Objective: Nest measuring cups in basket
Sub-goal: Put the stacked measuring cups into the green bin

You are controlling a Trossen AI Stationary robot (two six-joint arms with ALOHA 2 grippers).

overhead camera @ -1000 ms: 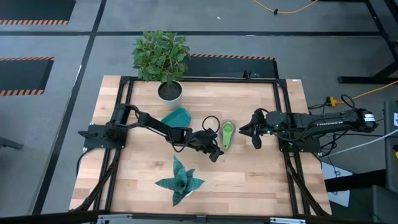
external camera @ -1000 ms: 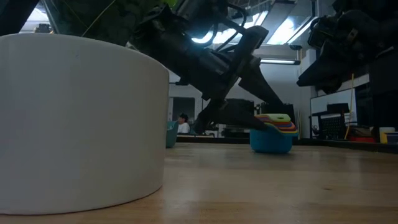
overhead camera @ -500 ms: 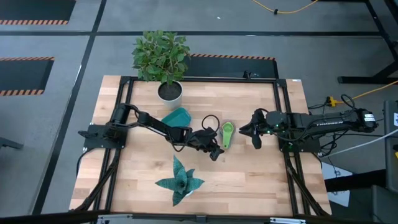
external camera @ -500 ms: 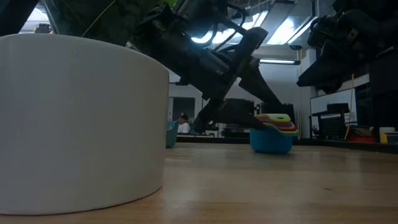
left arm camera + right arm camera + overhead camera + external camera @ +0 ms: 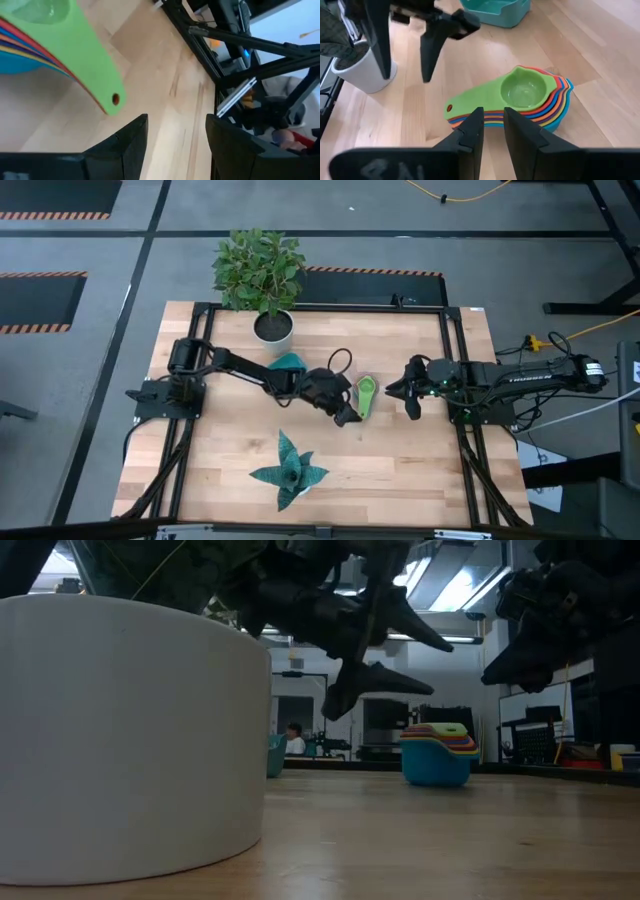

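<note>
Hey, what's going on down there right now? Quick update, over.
Left claw open, empty, raised beside the measuring cups. Right claw empty, waiting on their other side. Cups nested on the table, not in the teal basket. Nothing blocking.

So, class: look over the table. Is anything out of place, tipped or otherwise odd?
The cups are nested neatly, green on top, but they sit on the bare table, not in the teal basket, which stands apart behind them. The left gripper hangs open beside the stack, holding nothing. Nothing looks spilled or damaged.
</note>
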